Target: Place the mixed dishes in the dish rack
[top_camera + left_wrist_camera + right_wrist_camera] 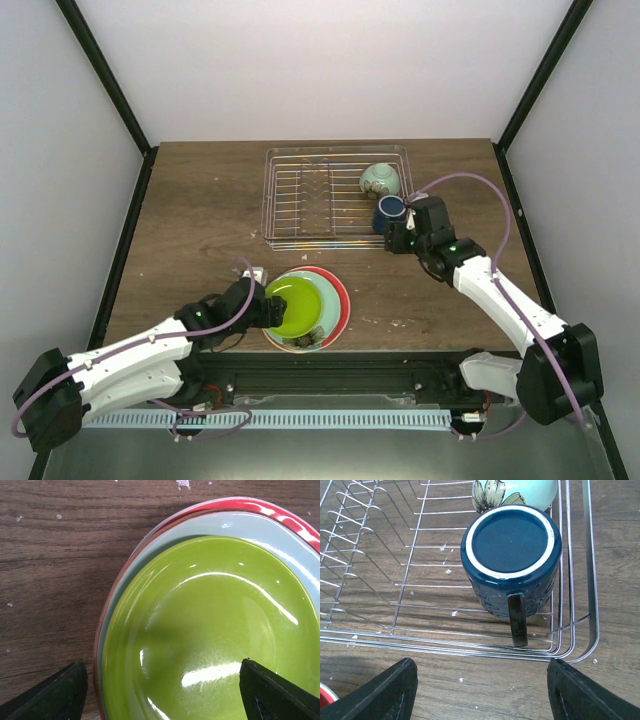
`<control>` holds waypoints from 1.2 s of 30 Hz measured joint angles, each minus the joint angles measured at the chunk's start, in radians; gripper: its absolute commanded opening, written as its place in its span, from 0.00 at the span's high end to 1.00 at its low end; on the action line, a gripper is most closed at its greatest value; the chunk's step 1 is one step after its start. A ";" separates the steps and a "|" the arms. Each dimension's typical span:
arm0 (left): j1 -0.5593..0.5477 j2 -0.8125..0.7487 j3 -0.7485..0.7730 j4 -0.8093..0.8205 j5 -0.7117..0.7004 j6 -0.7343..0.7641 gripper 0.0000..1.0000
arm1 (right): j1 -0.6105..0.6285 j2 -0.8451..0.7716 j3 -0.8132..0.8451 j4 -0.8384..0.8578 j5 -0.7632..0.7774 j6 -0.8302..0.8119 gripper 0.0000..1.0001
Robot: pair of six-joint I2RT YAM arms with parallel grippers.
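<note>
Lime-green plate [210,630] tops the stack, so our left claw [161,692] gapes wide over it; our right claw [480,692], less wide, hangs clear of the upturned dark-blue mug [510,555] in the dish rack [580,580].

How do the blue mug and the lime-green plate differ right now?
Place: the mug sits in the dish rack's near-right corner; the lime-green plate lies atop other plates on the table, outside it. Pose: mug base-up, plate face-up. Colour: mug dark blue, plate glossy lime. Shared: neither is gripped.
</note>
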 measured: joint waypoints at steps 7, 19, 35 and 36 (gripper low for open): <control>0.000 0.000 0.005 0.001 0.000 0.006 0.15 | 0.004 0.006 0.000 0.000 0.000 0.000 0.27; 0.000 0.001 0.009 0.018 0.019 0.011 0.16 | 0.005 0.008 0.000 0.000 0.000 0.000 0.27; 0.001 0.051 -0.002 0.120 0.080 0.010 0.16 | 0.011 0.014 0.000 0.000 0.000 0.000 0.27; 0.001 0.061 -0.005 0.127 0.084 0.009 0.16 | 0.011 0.014 0.000 0.000 0.000 0.000 0.27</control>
